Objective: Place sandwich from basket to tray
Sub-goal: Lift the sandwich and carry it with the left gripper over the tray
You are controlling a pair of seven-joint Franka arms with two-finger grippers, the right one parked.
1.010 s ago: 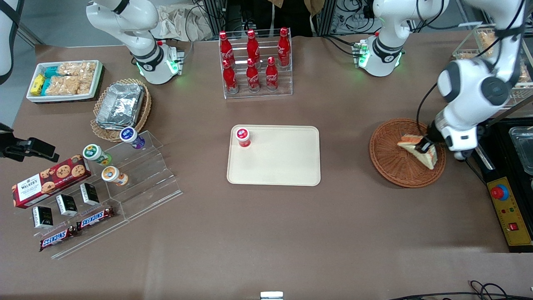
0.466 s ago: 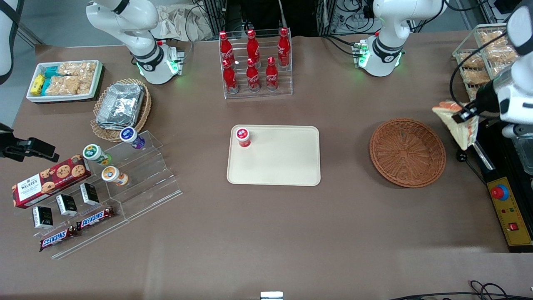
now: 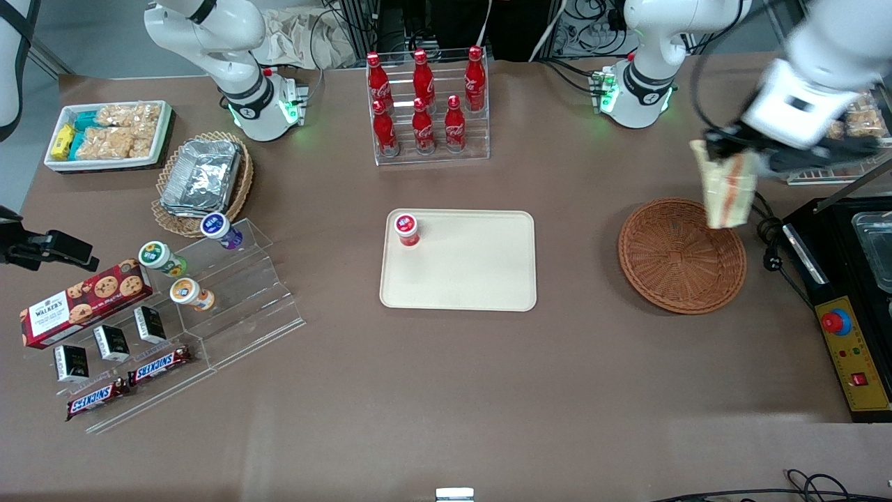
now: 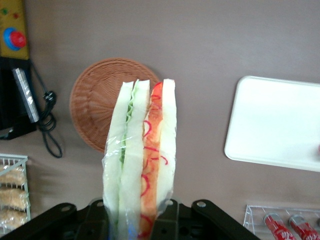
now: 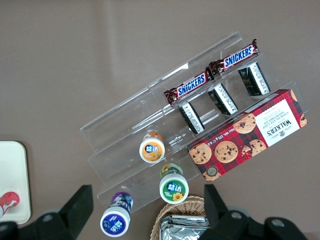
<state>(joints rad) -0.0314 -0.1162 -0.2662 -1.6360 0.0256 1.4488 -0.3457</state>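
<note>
My left gripper (image 3: 732,157) hangs high over the table, shut on the sandwich (image 3: 728,194), a plastic-wrapped wedge of pale bread. The wedge hangs point down above the rim of the round reddish-brown basket (image 3: 681,254), which holds nothing. In the left wrist view the sandwich (image 4: 142,150) shows its green and orange-red layers, clamped in the gripper (image 4: 140,220), with the basket (image 4: 95,102) and the tray (image 4: 280,125) far below. The cream tray (image 3: 474,275) lies mid-table, toward the parked arm from the basket.
A red-lidded cup (image 3: 406,229) stands on one corner of the tray. A rack of cola bottles (image 3: 426,104) stands farther from the camera than the tray. A black machine with a red button (image 3: 836,322) and a wire rack of snacks (image 3: 854,118) border the basket.
The sandwich has been lifted out of the basket, swung out toward the working arm's end, and has now come back over the basket's rim, higher and turned point down.
</note>
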